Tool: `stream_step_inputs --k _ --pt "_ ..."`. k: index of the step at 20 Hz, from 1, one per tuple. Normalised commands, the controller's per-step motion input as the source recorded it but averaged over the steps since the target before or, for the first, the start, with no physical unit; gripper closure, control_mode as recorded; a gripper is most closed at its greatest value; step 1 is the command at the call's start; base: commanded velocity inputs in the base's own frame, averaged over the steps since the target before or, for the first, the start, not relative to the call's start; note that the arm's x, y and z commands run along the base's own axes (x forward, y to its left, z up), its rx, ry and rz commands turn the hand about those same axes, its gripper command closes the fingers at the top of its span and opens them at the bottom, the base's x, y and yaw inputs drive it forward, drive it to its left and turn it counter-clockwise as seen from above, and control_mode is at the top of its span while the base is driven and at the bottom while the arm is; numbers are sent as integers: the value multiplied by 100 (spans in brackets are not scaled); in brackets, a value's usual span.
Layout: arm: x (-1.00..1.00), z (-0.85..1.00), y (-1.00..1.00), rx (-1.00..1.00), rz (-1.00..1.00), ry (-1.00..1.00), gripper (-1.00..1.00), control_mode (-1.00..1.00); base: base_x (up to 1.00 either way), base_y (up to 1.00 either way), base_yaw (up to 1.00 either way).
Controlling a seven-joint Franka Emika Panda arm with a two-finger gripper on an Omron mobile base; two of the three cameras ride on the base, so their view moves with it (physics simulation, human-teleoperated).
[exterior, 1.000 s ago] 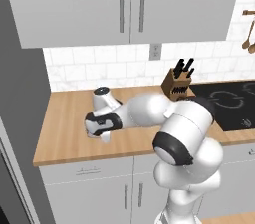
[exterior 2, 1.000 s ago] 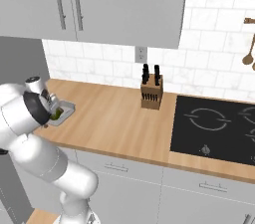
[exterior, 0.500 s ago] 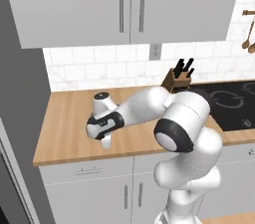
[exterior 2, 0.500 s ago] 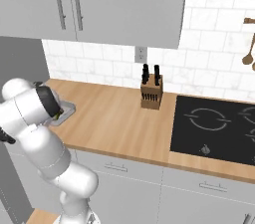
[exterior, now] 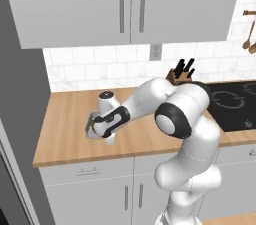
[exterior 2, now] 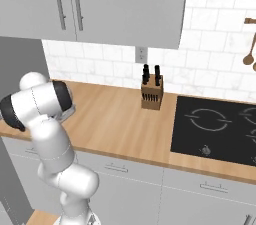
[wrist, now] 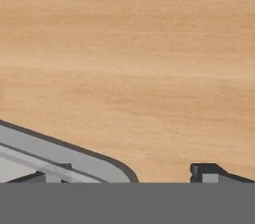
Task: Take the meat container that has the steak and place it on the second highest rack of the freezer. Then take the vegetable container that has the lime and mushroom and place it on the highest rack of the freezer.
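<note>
A shallow grey container [exterior: 91,125] lies on the wooden counter near its left end. My hand covers most of it, so its contents are hidden apart from a sliver of green at the left rim. My gripper [exterior: 102,133] points down at it and is open. In the hand view the container's rounded rim [wrist: 69,154] runs between the fingertips of the gripper [wrist: 127,174], with one tip over the tray and the other over bare wood. The container's edge [exterior 2: 68,114] peeks out behind my arm. The freezer's [exterior: 20,119] grey side stands at the far left.
A wooden knife block [exterior 2: 151,95] stands at the back of the counter by the tiled wall. A black cooktop [exterior 2: 220,129] lies to the right. Grey wall cupboards [exterior: 130,4] hang overhead, and wooden utensils [exterior 2: 249,49] hang on the right wall.
The elbow has swung up over the counter, while the hand has stayed low over the container. In the right base view the arm now covers the container's green contents.
</note>
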Motion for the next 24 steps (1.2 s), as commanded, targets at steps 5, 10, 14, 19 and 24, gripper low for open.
stream_step_inputs --k 5,10,14,19,24 --pt "0 -2 4 0 0 0 -100 -100 0 0 0" --pt "0 0 0 0 0 0 100 -100 0 0 0" --pt "0 0 0 0 0 0 100 -100 0 0 0" --pt "0 0 0 0 0 0 100 -100 0 0 0" --pt "-2 23 -11 0 2 0 100 -100 0 0 0"
